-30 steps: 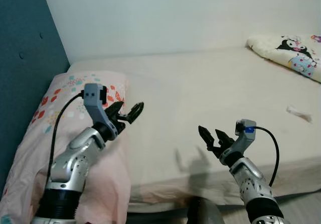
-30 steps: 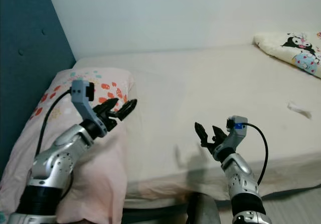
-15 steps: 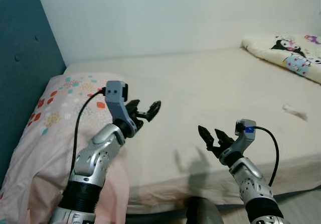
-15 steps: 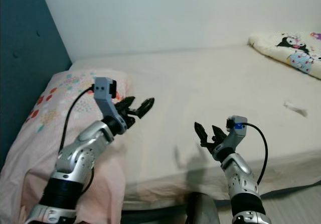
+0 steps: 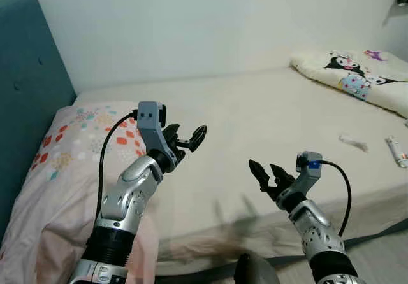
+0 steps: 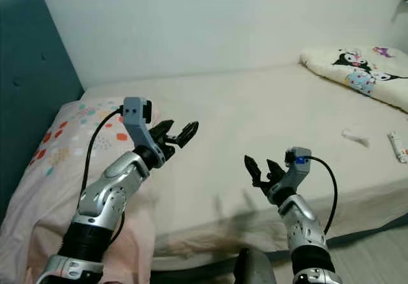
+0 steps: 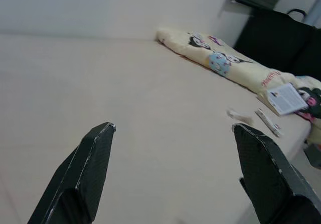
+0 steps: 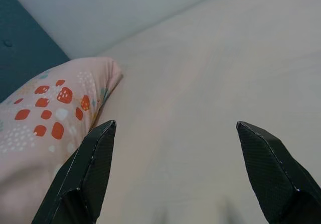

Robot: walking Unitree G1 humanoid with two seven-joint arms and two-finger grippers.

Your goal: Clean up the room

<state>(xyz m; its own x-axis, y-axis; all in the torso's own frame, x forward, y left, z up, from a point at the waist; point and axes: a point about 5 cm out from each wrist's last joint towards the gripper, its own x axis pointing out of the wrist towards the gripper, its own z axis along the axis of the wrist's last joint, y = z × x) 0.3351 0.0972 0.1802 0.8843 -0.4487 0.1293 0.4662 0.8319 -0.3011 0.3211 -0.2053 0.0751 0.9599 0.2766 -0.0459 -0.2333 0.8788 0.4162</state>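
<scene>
No text, brand, number or sign is reading clearly anywhere. At the right of the left wrist view, a white booklet (image 7: pixel 286 98) is lying on the cartoon-printed blanket (image 7: pixel 223 63), and its printing is showing as grey smudges too small to read. The small tube (image 5: pixel 395 151) lying at the right edge of the bed (image 5: pixel 268 118) is carrying marks too blurred to make out.

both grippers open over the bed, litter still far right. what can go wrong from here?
1. The crumpled wrapper and small tube lie near the bed's right edge, well past the right gripper; a long lean may be needed, and a nudge might push them off.
2. The left gripper hovers beside the pink pillow; swinging across could snag it.
</scene>
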